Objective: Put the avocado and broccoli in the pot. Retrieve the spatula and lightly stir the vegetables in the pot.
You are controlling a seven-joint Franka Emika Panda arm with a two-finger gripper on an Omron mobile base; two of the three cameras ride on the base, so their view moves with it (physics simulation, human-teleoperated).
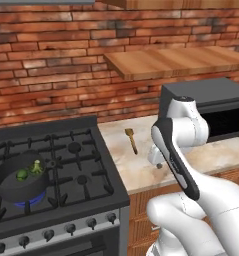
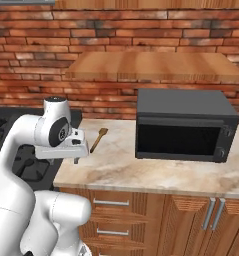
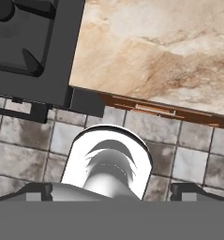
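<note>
On the front left burner of the stove [image 1: 81, 165] stands the dark grey pot [image 1: 8, 190]. Inside it lie the round dark green avocado [image 1: 22, 175] and the paler lumpy broccoli [image 1: 37, 166]. The brown wooden spatula [image 1: 131, 140] [image 2: 98, 139] lies flat on the marble counter [image 1: 141, 170], its head toward the wall. My gripper [image 1: 159, 164] [image 2: 76, 160] hangs above the counter's front edge, just right of the spatula and nearer to me, pointing down. Its fingertips [image 3: 38, 190] stand wide apart in the hand view, open, with nothing between them.
A black microwave [image 1: 211, 107] [image 2: 183, 125] takes up the right of the counter under a wooden shelf [image 2: 151, 67]. A brick wall runs behind. The hand view looks down on the stove corner [image 3: 33, 47], the counter edge [image 3: 155, 51] and the tiled floor [image 3: 193, 140].
</note>
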